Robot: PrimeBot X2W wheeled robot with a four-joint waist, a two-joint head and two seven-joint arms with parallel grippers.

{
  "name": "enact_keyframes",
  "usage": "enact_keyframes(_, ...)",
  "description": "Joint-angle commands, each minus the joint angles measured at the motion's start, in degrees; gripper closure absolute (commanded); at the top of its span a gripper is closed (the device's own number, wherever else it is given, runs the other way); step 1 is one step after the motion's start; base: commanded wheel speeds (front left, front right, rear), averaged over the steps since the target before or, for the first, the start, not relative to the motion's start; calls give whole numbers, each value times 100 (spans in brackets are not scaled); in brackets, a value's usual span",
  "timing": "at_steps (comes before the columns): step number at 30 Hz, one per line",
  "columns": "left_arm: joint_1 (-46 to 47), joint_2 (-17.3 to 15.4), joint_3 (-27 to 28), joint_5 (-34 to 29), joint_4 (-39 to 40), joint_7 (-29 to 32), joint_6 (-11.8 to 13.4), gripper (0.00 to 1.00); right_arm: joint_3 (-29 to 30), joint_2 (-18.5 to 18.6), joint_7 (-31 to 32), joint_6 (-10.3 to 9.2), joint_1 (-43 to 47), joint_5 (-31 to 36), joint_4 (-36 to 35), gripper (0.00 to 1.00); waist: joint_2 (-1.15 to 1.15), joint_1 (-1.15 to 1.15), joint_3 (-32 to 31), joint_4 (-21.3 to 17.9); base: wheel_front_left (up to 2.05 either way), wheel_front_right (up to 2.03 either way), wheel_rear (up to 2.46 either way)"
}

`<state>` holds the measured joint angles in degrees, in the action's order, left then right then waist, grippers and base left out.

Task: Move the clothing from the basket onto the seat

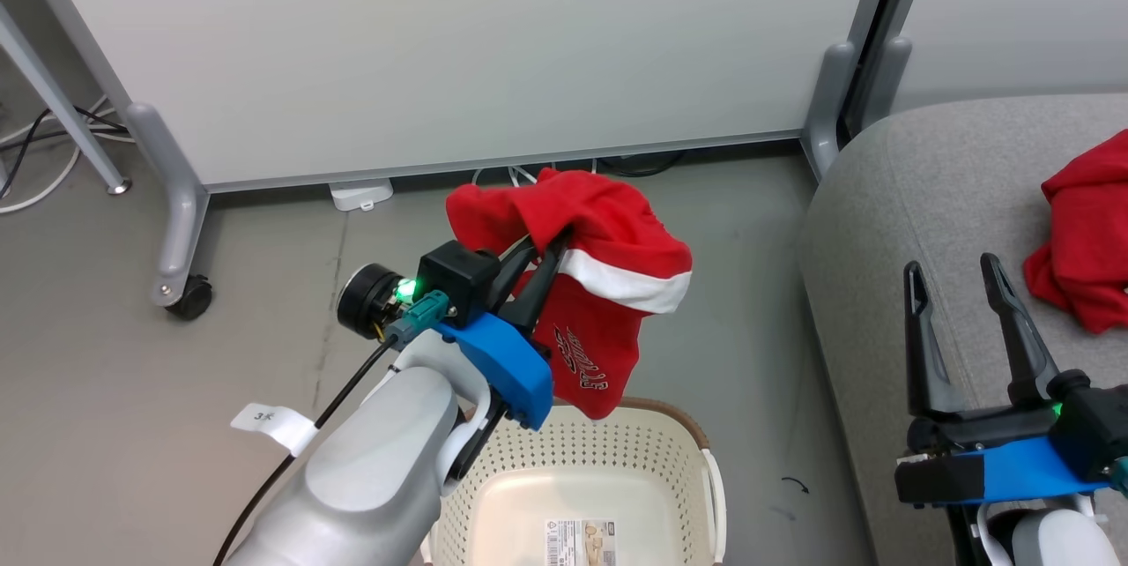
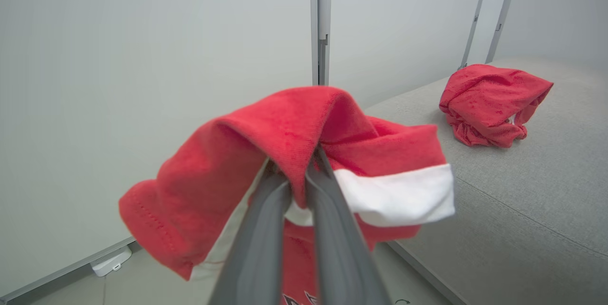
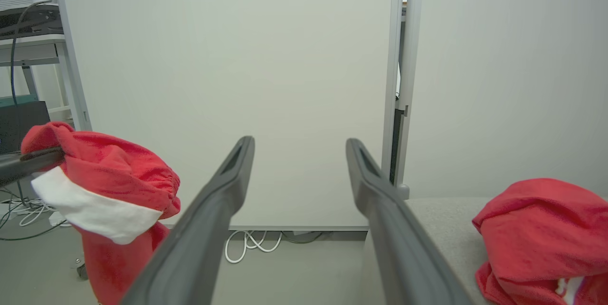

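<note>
Left gripper (image 1: 546,242) pinched shut on the logo-printed red garment (image 1: 608,284), held above the basket (image 1: 617,434); grey sofa (image 1: 925,187) lies at its 3 o'clock, bearing the second red garment (image 1: 1088,231); right gripper (image 1: 950,264) spread wide, empty.

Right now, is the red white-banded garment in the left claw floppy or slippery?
Probably floppy: the red white-banded garment droops around the left claw. Likely light, hanging from one pinch. Slipping seems unlikely; the fingers clamp a fold.

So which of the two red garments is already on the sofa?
The crumpled bright-red garment lying on the light-grey fabric sofa; the white-banded logo-printed garment hangs pinched in the left gripper.
</note>
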<state>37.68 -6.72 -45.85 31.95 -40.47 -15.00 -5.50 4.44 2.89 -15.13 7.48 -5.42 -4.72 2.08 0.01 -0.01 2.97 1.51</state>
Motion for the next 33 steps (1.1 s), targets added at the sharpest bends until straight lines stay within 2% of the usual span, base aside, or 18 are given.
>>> enact_keyframes(1, -23, -13, 22, -63, 75, -27, 33, 100, -1, -1, -2, 3, 94, -38, 4, 0, -1, 1, -23, 3, 0, 0, 0)
enact_keyframes(13, -123, -86, 7, -221, 543, -26, 100, 100, -261, -2, -2, 3, 66, 18, -73, 0, -1, 1, -88, -53, 0, 0, 0)
enact_keyframes(18, -113, -79, -34, -223, 548, -26, 101, 100, -755, 46, -2, 3, -133, 165, -128, 0, -1, 1, -58, -86, 0, 0, 0)
enact_keyframes(23, -10, -49, -81, -228, 561, -24, 92, 100, -1491, 286, -1, 3, -495, 269, -12, 0, -1, 1, -8, -99, 0, 0, 0)
enact_keyframes(28, 73, 24, -129, -217, 572, -24, 70, 100, -2089, 484, -2, 2, -886, 354, 337, 0, -1, 1, 25, -54, 0, 0, 0)
enact_keyframes(33, 127, 135, -218, -223, 596, -25, 64, 100, -2425, 643, -3, 2, -1247, 676, 811, 0, -1, 1, 51, 22, 0, 0, 0)
